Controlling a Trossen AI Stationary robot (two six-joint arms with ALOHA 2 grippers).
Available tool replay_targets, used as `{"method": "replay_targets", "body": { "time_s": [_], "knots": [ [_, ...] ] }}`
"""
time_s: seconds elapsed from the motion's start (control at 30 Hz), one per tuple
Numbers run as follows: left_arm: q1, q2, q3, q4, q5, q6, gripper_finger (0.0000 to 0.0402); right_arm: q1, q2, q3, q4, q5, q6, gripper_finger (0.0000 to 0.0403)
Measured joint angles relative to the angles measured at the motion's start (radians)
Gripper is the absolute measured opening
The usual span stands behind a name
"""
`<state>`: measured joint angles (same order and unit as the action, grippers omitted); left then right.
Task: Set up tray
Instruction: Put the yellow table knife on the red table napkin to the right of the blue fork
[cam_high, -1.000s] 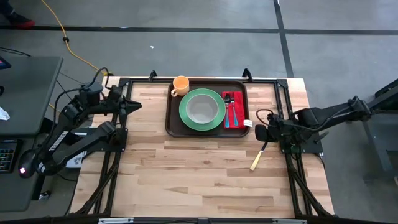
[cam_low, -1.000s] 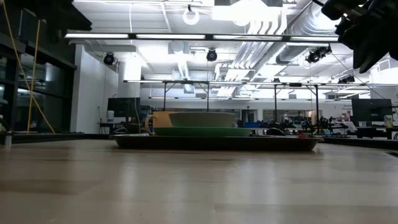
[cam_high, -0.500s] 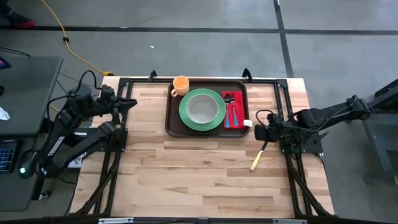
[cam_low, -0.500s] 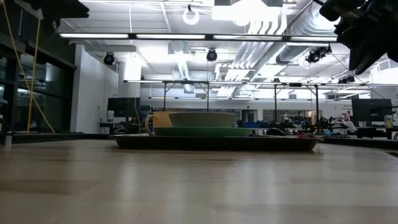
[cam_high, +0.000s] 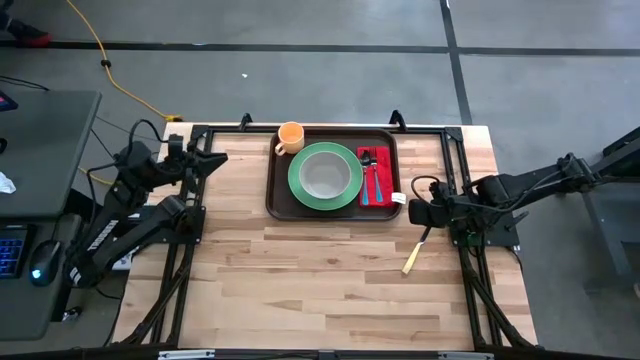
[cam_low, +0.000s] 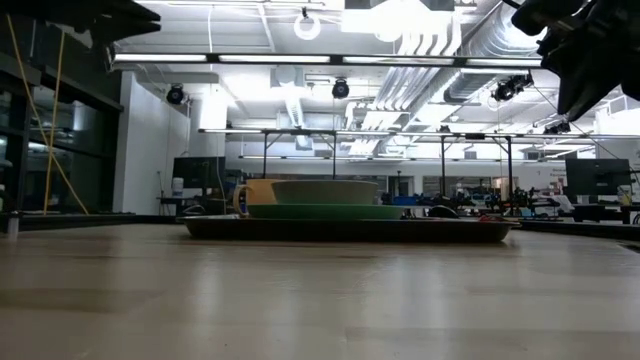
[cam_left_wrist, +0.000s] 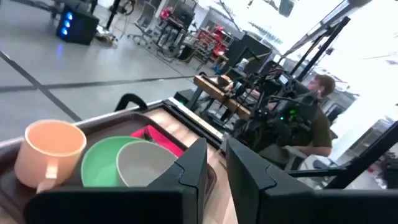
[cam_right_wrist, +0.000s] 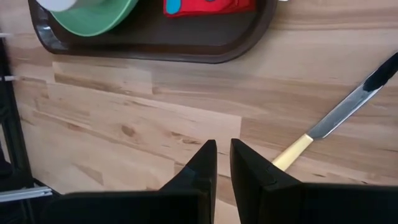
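The dark brown tray (cam_high: 280, 195) lies at the table's far middle. On it rest a green plate (cam_high: 300, 185) with a grey bowl (cam_high: 325, 175), an orange cup (cam_high: 290, 137) and a red napkin (cam_high: 385, 180) with cutlery on top. A knife (cam_high: 415, 252) with a yellow handle lies flat on the wood, right of the tray. My right gripper (cam_high: 415, 213) hangs just above the knife's blade end, pointing down, shut and holding nothing (cam_right_wrist: 223, 155). My left gripper (cam_high: 215, 160) hovers level at the far left, slightly open and holding nothing (cam_left_wrist: 216, 168).
Black frame rails (cam_high: 185, 260) run along the table's left and right sides. Bare wood (cam_high: 310, 280) fills the near half. A person (cam_left_wrist: 317, 118) sits beyond the right arm, off the table.
My left arm has risen a little. Its gripper has tipped up to level, and it now shows at the top left of the low view. The right arm and the things on the table have kept still.
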<state>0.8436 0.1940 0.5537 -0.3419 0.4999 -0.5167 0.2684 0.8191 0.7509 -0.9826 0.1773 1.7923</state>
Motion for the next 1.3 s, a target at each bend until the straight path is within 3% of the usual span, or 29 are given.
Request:
{"method": "replay_targets", "body": {
  "time_s": [0.4, 0.6, 0.87, 1.17, 1.3],
  "knots": [
    [0.000, -0.041, -0.033, -0.099, -0.047, 0.069, 0.0092, -0.047, 0.000, 0.000, -0.015, 0.015, 0.006, 0.0023],
    [0.000, -0.098, -0.151, 0.018, -0.061, 0.052, 0.0092, -0.053, 0.000, 0.000, -0.015, 0.013, 0.007, 0.0023],
    [0.000, -0.185, -0.259, 0.045, -0.062, 0.025, 0.0092, -0.080, 0.000, 0.000, -0.015, 0.015, 0.014, 0.0023],
    [0.000, -0.187, -0.345, 0.074, -0.079, 0.074, 0.0092, -0.092, 0.000, 0.000, -0.011, 0.022, 0.015, 0.0023],
    [-0.023, -0.187, -0.418, 0.190, -0.086, 0.086, 0.0092, -0.092, 0.000, 0.000, -0.001, 0.022, 0.017, 0.0023]
  ]
}}
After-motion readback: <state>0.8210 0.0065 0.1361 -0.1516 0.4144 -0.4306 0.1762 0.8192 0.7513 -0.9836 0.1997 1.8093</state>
